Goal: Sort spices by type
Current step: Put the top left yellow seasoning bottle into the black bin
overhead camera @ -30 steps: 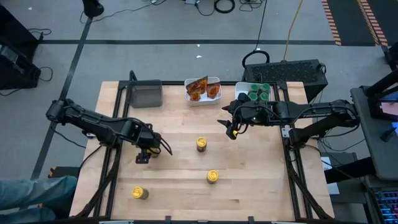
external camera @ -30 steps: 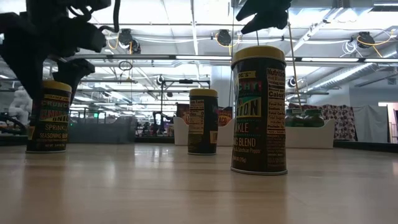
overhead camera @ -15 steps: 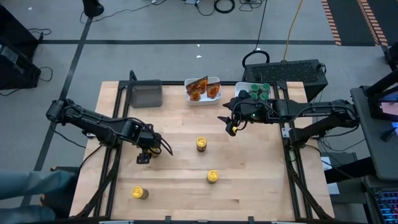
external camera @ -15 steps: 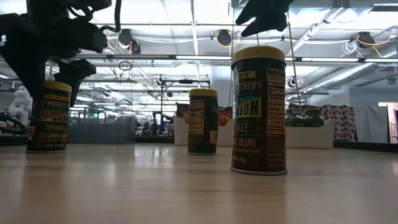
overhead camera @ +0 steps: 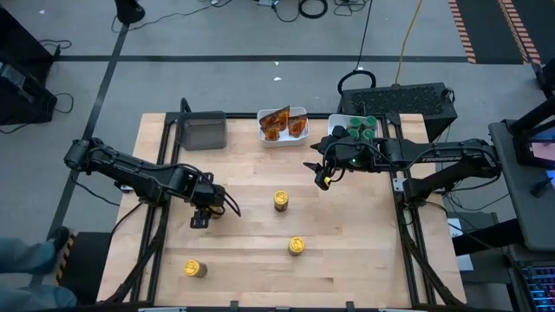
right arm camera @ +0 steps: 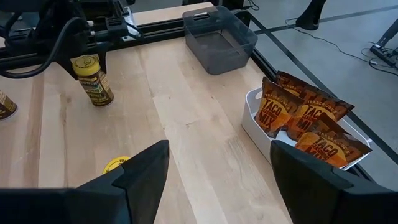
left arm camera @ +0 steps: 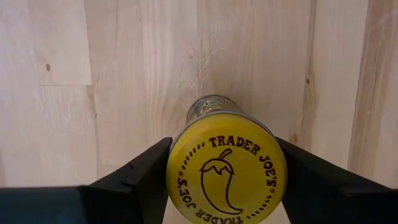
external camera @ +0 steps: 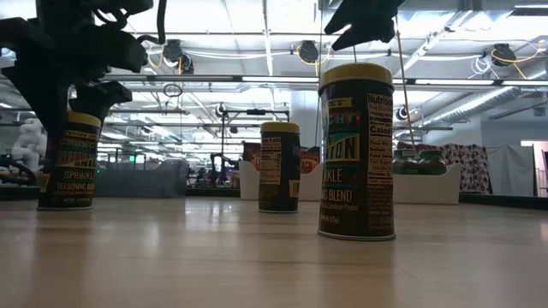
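Left gripper: mine, over the counter's left-middle, clenched on a yellow-lidded jar; a finger presses the lid from each side. Right wrist view shows the jar tilted, base just above the wood; I cannot tell whether it touches.
Held jar: lid up toward my wrist camera, printed with a chilli and "Trader Joe's".
Right gripper: mine, in the air near the counter's back right, just in front of the tray of green jars; fingers spread wide, nothing between them.
Loose yellow jars: three upright on the counter, one at centre, one nearer the front, one at front left. All well apart from both grippers.
Packets: orange-brown, standing in the white tray at back centre.
Grey tray: back left corner, near none of the jars.
Green jars: clustered in their white tray, back right.
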Robot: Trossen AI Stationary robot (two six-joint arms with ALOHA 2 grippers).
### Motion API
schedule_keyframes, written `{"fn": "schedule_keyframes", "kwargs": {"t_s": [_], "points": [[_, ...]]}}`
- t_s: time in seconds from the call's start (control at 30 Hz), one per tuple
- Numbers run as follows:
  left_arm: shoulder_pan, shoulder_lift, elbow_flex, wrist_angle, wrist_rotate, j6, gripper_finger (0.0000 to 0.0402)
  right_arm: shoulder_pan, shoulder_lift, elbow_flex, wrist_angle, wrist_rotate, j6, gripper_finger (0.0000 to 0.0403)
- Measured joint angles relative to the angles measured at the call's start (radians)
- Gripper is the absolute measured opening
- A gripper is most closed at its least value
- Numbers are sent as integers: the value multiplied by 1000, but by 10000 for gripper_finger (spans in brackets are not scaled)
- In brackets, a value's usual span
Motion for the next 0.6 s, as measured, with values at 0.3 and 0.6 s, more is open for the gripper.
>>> {"fn": "schedule_keyframes", "kwargs": {"t_s": [0.3,0.6], "points": [[29,1,57,-29,-3,-26,246,0,0,0,0,0,-1,263],[178,0,238,-138,-61,21,246,-7,0,0,8,-1,-4,263]]}}
